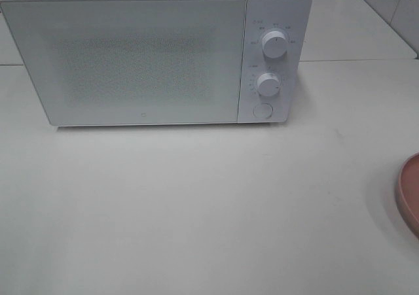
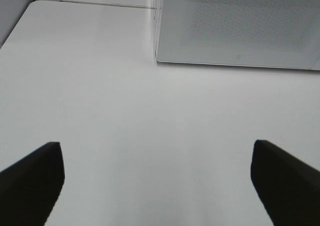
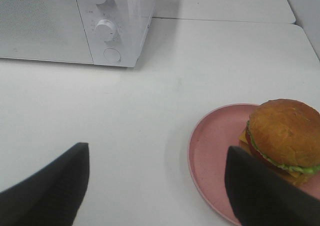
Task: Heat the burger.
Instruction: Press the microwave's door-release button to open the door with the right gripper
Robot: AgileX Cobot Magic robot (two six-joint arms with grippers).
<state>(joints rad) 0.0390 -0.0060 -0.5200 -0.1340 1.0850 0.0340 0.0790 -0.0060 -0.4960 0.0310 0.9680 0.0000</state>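
Note:
The burger, with a brown domed bun, green lettuce and yellow cheese, sits on a pink plate. My right gripper is open above the table just short of the plate, with one finger over the plate's near edge. In the exterior high view only the plate's rim shows at the right edge; the burger is out of that view. The white microwave stands at the back with its door shut. Pointed at the microwave's lower front, my left gripper is open over bare table.
The microwave has two round knobs and a round button on its right panel. The white table stretches in front of it. A tiled wall shows at the back right.

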